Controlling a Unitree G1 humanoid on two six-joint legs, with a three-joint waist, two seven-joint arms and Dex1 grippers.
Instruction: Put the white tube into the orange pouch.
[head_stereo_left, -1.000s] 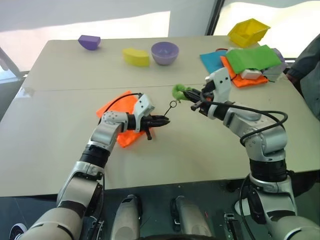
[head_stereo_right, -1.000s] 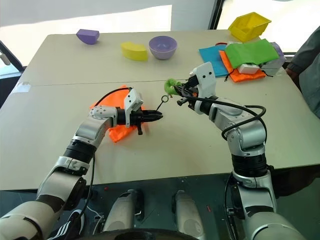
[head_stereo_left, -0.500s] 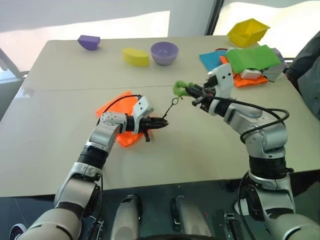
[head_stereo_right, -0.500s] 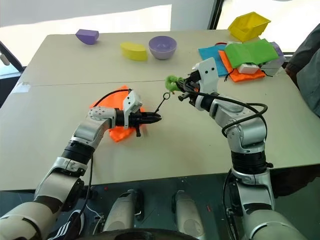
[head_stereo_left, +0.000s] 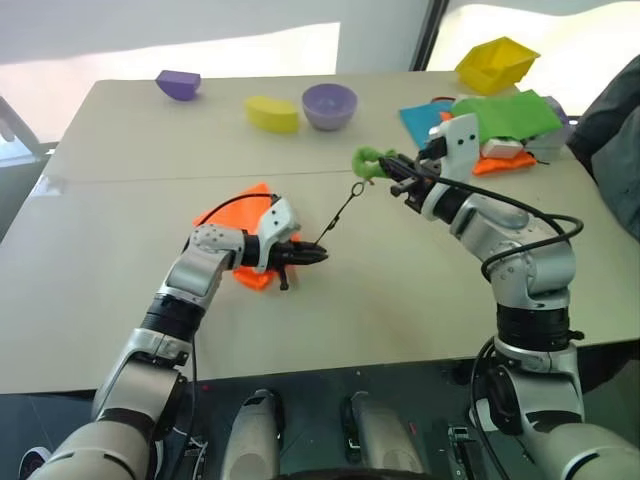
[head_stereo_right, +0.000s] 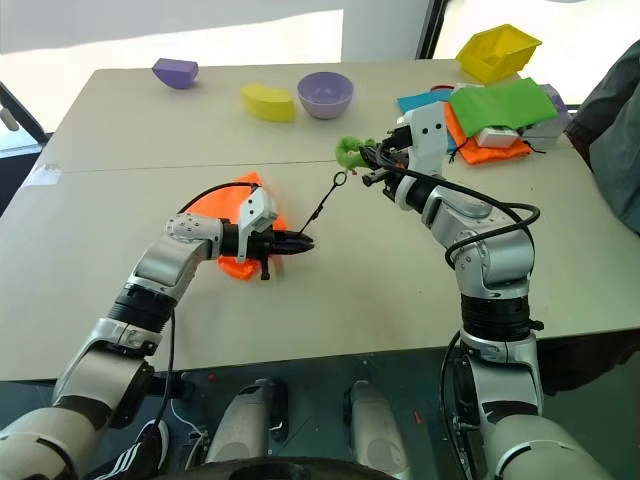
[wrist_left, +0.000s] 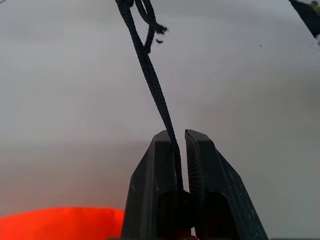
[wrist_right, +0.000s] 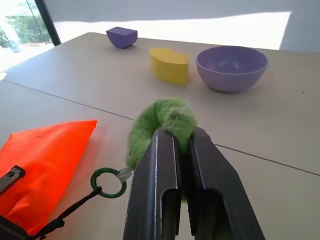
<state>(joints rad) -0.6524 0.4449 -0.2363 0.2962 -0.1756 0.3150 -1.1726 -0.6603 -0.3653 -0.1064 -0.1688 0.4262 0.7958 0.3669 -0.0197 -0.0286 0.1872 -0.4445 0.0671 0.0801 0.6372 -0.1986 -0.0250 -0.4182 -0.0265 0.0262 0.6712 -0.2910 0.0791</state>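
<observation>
Behind and to the right of the orange pouch (head_stereo_left: 243, 232): bowl (head_stereo_left: 329, 105), stacked cloths (head_stereo_left: 497, 122).

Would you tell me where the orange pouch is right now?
The orange pouch lies on the table's left-centre in the head views, just behind the left gripper, which pinches its dark cord.

Hidden and cut-off parts around my two grippers

Behind my left gripper (head_stereo_left: 312, 256), my own forearm covers part of the orange pouch (head_stereo_left: 232, 212), and I can't see any white tube. The dark cord (wrist_left: 150, 75) vanishes between that gripper's fingers. Beyond my right gripper (head_stereo_left: 388, 178), a person's sleeve (head_stereo_left: 618, 125) is cut off by the frame edge.
</observation>
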